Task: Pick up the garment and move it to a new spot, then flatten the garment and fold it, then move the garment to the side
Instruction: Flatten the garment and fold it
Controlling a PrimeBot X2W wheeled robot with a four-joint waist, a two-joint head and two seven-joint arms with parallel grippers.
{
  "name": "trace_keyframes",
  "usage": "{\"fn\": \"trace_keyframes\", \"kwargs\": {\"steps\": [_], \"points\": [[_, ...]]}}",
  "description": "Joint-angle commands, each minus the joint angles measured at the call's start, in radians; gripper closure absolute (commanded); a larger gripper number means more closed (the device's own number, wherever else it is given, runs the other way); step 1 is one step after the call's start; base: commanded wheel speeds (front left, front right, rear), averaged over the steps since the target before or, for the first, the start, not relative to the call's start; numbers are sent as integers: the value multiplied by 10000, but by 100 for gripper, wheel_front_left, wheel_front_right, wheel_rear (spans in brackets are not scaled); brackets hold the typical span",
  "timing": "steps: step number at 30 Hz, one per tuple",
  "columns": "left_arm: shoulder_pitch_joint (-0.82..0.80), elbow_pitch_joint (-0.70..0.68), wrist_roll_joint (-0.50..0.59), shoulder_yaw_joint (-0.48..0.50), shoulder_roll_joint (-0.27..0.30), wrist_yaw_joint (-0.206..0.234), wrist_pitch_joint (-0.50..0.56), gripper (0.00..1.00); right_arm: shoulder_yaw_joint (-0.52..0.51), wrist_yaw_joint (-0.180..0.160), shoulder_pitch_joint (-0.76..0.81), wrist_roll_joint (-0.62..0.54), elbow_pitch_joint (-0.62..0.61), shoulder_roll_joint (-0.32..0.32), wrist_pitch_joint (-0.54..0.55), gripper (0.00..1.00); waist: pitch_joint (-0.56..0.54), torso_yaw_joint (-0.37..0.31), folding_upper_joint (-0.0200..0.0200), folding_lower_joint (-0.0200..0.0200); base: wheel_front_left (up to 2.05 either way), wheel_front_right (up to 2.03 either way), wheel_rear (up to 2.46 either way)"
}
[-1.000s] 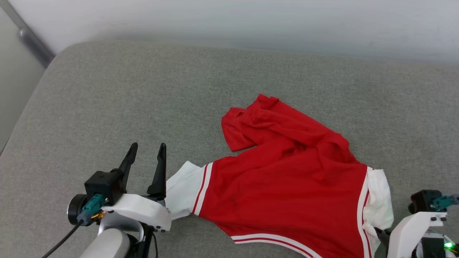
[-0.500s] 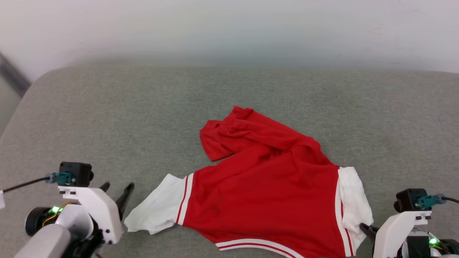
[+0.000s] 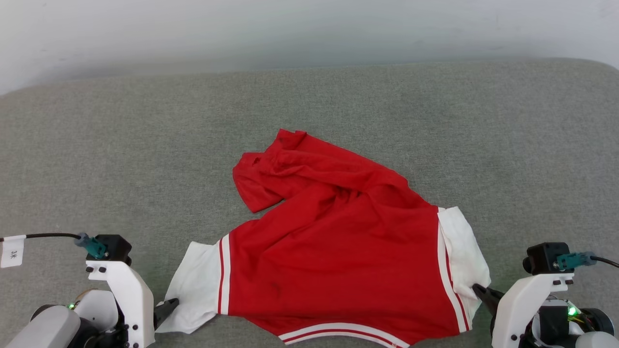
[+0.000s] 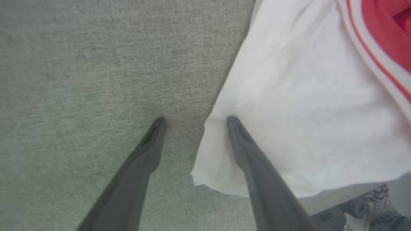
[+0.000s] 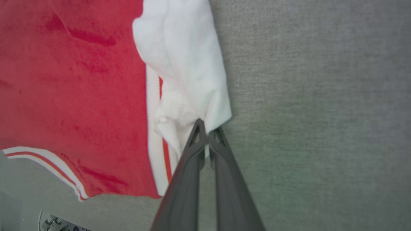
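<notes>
- Right gripper (image 5: pixel 208 128): jaws pinched closed on a white sleeve hem of the bright red thin jersey shirt (image 3: pixel 338 251).
- Left gripper (image 4: pixel 196 119): wide open, empty, straddling the other sleeve's edge.
- Shirt lies rumpled mid grey woven cushion (image 3: pixel 121 145); lift now and your one-sided pinch may slip.

Hidden, cropped and unreadable parts: garment (image 3: pixel 338 251) on grey cushion (image 3: pixel 121 145)

Head view: the garment's neckline reaches the bottom edge, and its upper half is folded over itself, covering the layers beneath. Left gripper (image 4: pixel 196 119) and right gripper (image 5: pixel 208 126) sit mostly behind their white brackets (image 3: pixel 128 295) there, one dark tip showing each. Print on the cable label (image 3: pixel 11 251) is too small to read. Wrist views: garment cropped by frame edges, near cloth soft-focused. The right gripper's closed fingers (image 5: pixel 192 154) cover how much sleeve is pinched. Patterned patch (image 4: pixel 369 205) in the left wrist view's corner, cannot identify.
</notes>
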Motion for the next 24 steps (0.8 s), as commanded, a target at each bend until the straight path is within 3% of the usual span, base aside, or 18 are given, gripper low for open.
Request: {"fn": "trace_keyframes", "kwargs": {"steps": [1,2,3,4,5,8,16,24], "points": [[489,265,-181,-603,-464,-141,528,0,-11,-3,-140,-1,44,-10,-83,100,95,-91,-1,0,0,0,0],[630,362,-313,-783,-593,-150,835,7,-10,-3,-153,4,82,-12,-105,100,105,-110,-1,0,0,0,0],[725,415,-373,-955,-694,-188,1089,52,-27,-5,-184,-2,111,-19,-163,100,115,-120,-1,0,0,0,0],[774,438,-408,-1065,-782,-214,1218,64,-45,-5,-227,-1,121,-21,-191,100,118,-120,-1,0,0,0,0],[795,448,-450,-1104,-874,-216,1250,100,-63,-5,-257,-6,143,-25,-229,100,110,-110,-1,0,0,0,0],[734,385,-419,-975,-999,-206,840,100,-181,-5,-315,-95,191,-62,-364,100,7,-8,-1,0,0,0,0],[-263,-107,690,-437,-656,28,-768,100,-463,-3,-665,-375,290,-196,-684,100,-534,342,-1,0,0,0,0],[-1644,-605,1862,81,-725,667,-2203,100,-654,-5,-1636,-572,611,-468,-766,100,-1204,528,-1,0,0,0,0]]}}
